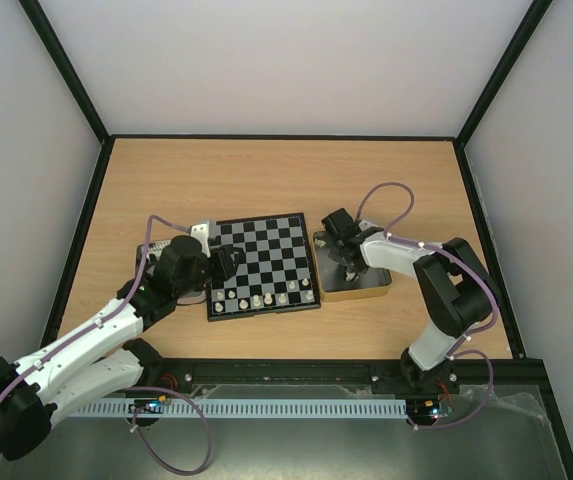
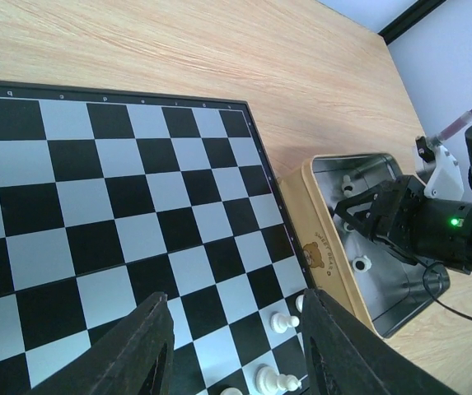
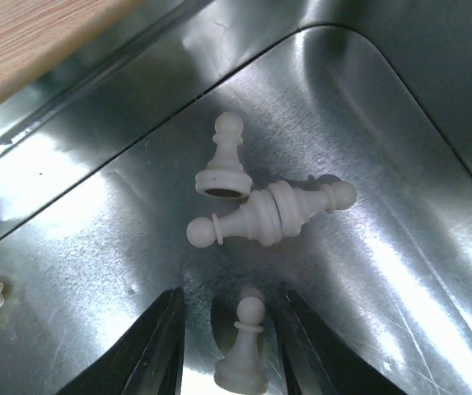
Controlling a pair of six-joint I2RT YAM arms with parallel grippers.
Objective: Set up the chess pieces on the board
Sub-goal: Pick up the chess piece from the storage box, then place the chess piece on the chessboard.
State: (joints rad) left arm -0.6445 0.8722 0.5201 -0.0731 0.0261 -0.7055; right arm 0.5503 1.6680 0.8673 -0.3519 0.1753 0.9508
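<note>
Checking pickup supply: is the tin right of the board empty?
Not empty. The metal tin holds at least four cream pieces in the right wrist view.

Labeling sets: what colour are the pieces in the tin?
The pieces are cream-white; clearest in the right wrist view.

The chessboard (image 1: 266, 255) is checked black and silvery-white inside a thin black border, its chessmen (image 2: 282, 322) cream-white, the tin (image 2: 318, 259) tan outside with a small bear print and shiny silver within, the pawns (image 3: 223, 160) in it cream-white too, and the table (image 1: 266, 180) pale wood grain.
</note>
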